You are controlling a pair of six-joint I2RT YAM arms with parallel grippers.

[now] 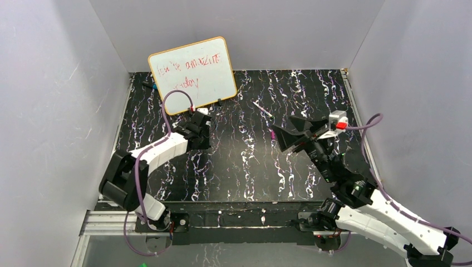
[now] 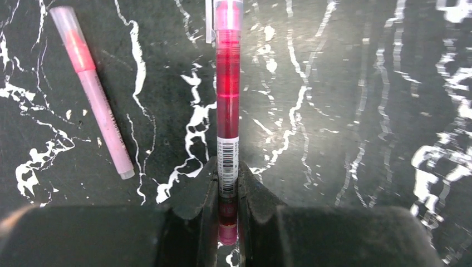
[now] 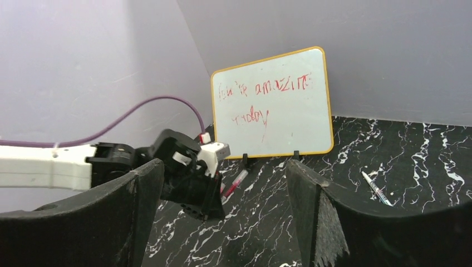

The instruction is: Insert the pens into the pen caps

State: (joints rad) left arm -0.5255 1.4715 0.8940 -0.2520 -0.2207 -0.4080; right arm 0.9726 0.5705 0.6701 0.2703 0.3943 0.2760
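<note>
My left gripper (image 2: 227, 169) is shut on a pink-red pen (image 2: 228, 100) with a barcode label, low over the table. The pen's far end (image 2: 228, 14) is pale translucent pink. A second, pale pink pen (image 2: 92, 89) lies on the table to its left. In the top view the left gripper (image 1: 199, 133) sits just in front of the whiteboard. My right gripper (image 1: 289, 130) is open and empty, raised right of centre. A small magenta cap (image 1: 273, 134) lies by its fingers. A thin white pen (image 1: 262, 109) lies behind it and also shows in the right wrist view (image 3: 375, 188).
A yellow-framed whiteboard (image 1: 192, 75) with red writing stands at the back left on black feet. A dark blue-tipped marker (image 1: 147, 85) lies behind it by the left wall. Grey walls close the black marbled table (image 1: 245, 172) on three sides.
</note>
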